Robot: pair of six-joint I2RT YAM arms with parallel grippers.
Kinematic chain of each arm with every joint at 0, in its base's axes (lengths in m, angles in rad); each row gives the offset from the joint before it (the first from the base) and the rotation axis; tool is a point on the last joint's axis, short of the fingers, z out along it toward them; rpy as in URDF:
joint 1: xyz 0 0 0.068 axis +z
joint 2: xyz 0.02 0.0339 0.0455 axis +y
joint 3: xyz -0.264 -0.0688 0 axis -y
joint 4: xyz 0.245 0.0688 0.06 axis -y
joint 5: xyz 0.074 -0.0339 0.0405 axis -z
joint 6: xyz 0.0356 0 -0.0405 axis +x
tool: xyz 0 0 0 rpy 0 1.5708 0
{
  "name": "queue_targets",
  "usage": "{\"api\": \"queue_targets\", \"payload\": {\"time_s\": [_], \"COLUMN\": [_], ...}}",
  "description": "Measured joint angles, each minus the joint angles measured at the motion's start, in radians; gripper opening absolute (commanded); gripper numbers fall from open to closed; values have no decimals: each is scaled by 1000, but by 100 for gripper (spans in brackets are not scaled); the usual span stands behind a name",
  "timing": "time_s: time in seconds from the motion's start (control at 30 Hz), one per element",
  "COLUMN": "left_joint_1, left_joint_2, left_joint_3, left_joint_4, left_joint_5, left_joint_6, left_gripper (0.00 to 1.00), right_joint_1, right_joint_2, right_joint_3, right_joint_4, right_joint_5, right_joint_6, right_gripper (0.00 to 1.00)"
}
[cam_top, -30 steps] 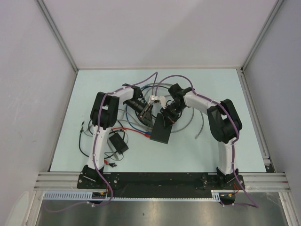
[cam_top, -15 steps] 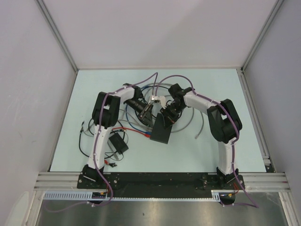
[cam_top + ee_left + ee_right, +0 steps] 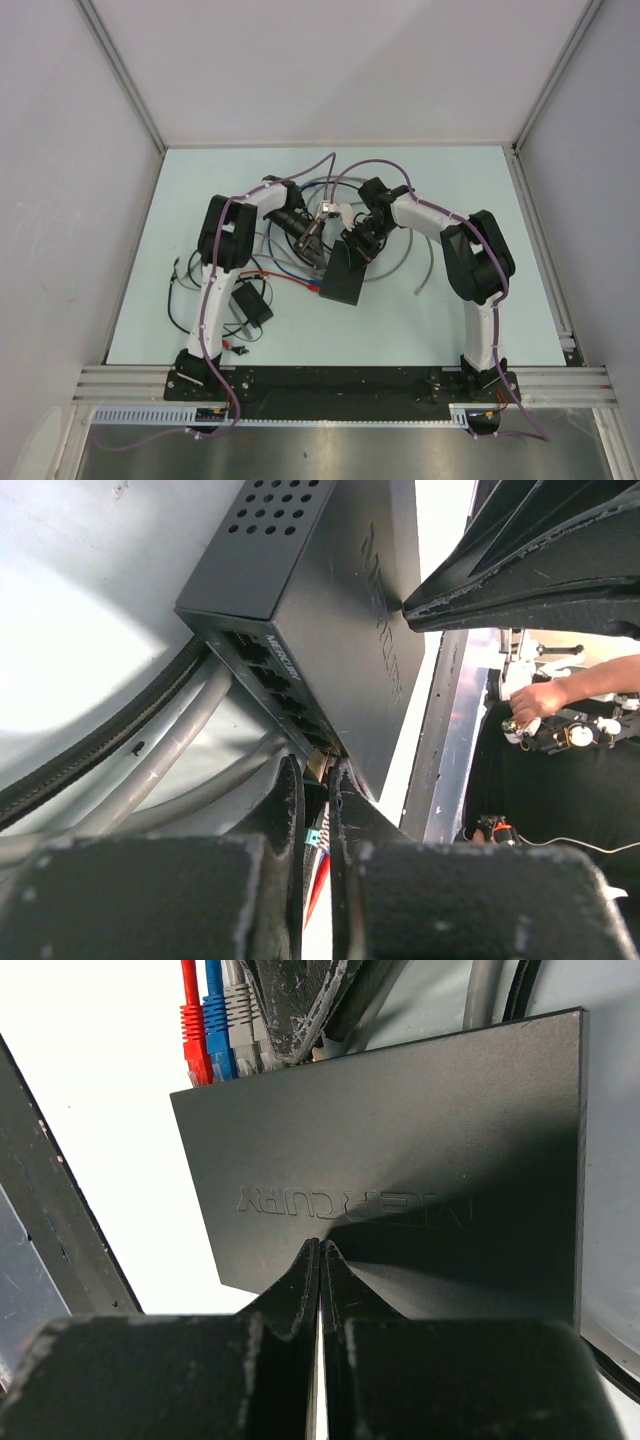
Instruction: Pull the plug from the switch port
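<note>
The switch [image 3: 343,277] is a flat dark grey box lying between my two arms. Its port row [image 3: 281,685] runs along the narrow edge facing my left wrist camera. My left gripper [image 3: 317,780] is shut on a pale plug [image 3: 319,767] seated near the end of that row, with one finger on each side of it. In the right wrist view a red plug [image 3: 190,1025], a blue plug [image 3: 214,1020] and a grey plug [image 3: 240,1015] sit in the same edge. My right gripper [image 3: 321,1252] is shut and holds nothing. Its tips rest on the switch's lettered top [image 3: 400,1130].
Thick grey cables [image 3: 150,770] and a black braided one [image 3: 90,755] lie beside the port edge. A smaller black box [image 3: 250,300] with thin wires sits near the left arm's base. Loose cables loop over the pale table [image 3: 420,330] behind the switch.
</note>
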Motion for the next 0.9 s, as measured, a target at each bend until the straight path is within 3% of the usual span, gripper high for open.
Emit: {"api": "queue_targets", "payload": {"time_s": [0.33, 0.53, 0.9], "left_joint_1": [-1, -3, -3], "left_joint_2": [2, 49, 41], "left_joint_3": [5, 119, 65], "left_joint_4": [-15, -63, -68], "left_joint_5": [6, -19, 25], "left_joint_6": [49, 51, 97], "left_gripper": [0, 0, 0], "right_joint_1": [0, -3, -4], "right_joint_2": [0, 1, 3], "right_joint_3": [0, 0, 0], "right_joint_4": [1, 16, 16], "right_joint_5": [0, 0, -2], "right_joint_6": [4, 10, 18], "right_gripper": [0, 0, 0]}}
